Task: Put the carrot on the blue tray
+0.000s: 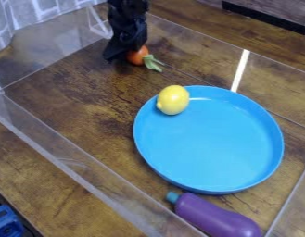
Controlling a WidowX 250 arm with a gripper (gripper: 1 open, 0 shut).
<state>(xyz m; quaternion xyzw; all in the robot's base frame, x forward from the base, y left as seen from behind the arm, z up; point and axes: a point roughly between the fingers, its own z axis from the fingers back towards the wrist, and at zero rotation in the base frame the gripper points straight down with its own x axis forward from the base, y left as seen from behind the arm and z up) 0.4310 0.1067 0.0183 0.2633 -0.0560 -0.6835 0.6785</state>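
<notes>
Black gripper (126, 46) at the orange carrot (140, 56)

Jaws clenched near the wooden desk's (70, 111) far edge; smooth round blue tray (209, 141).

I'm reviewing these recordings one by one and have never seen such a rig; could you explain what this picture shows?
One fixed-looking camera looks down on a brown wooden surface. The dark shape at the top is the end of a robot arm, with its fingers down beside an orange toy carrot, whose green leaves point toward the lower right. The fingers seem closed, but whether they grip the carrot is hard to tell. Nearer the camera lies a large round blue tray, with a yellow lemon at its upper-left rim. A purple eggplant lies below the tray.
</notes>
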